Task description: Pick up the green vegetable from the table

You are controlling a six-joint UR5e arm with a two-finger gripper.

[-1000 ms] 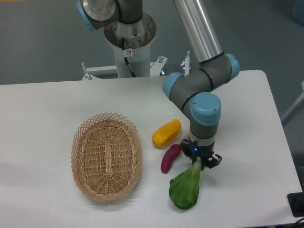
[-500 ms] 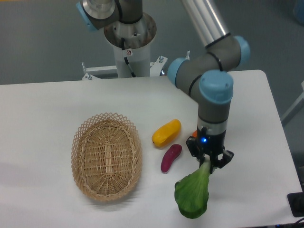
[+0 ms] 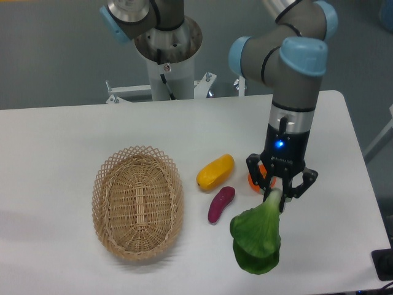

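The green vegetable has a broad dark-green leaf and a pale stalk. My gripper is shut on its stalk and holds it hanging leaf-down above the white table, over the front right part. The leaf looks clear of the tabletop, with its shadow beneath.
A wicker basket lies at the left of centre. A yellow oblong fruit and a small purple piece lie just left of the gripper. An orange is partly hidden behind the gripper. The arm's base column stands at the back.
The gripper has risen and moved to the right with the green vegetable, which has left the table and now hangs from the fingers. The orange has come into view behind the gripper.
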